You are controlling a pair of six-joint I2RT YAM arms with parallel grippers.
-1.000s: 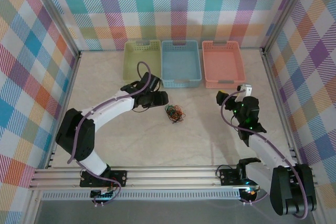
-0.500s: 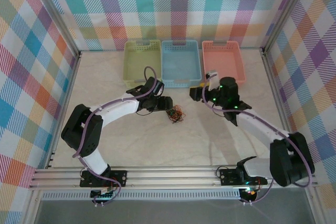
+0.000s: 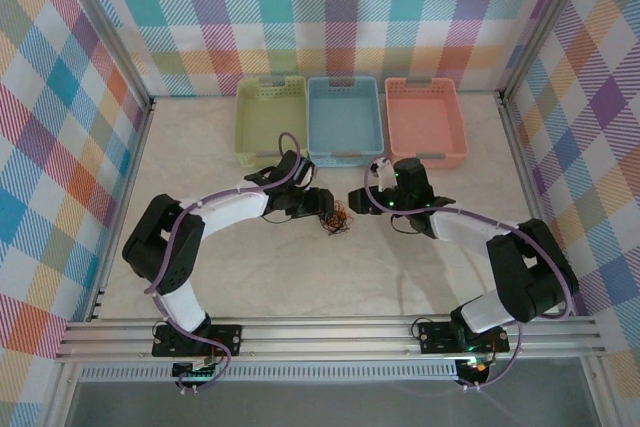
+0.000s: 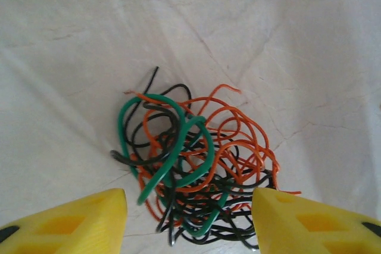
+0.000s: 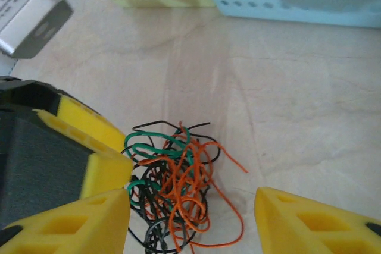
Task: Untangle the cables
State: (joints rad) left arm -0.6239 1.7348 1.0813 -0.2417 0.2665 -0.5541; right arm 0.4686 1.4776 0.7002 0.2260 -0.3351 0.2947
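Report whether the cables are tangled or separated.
Tangled: the cables lie in one clump on the table, orange, black and green strands looped through each other. The left gripper is open, gripping nothing.

Light blue perforated plastic basket (image 3: 345,119): single colour throughout. Pale yellow-green perforated plastic basket (image 3: 268,119), left of the blue one in the top view: single colour. Salmon-pink perforated plastic basket (image 3: 424,119), right of the blue one: single colour. Tangled thin wire cables (image 4: 196,171), in front of the blue basket: orange, black and green strands intermixed. Left gripper (image 4: 189,201) and right gripper (image 5: 191,199): bright yellow fingers, black bodies. Robot arms (image 3: 225,205): white shells, black joints, lilac cabling. Flat table top (image 3: 260,267): cream, faint marble-like veining. Fabric enclosure walls (image 3: 340,7): pastel plaid of pink, orange, yellow, teal, blue and purple on white, diagonally hatched.
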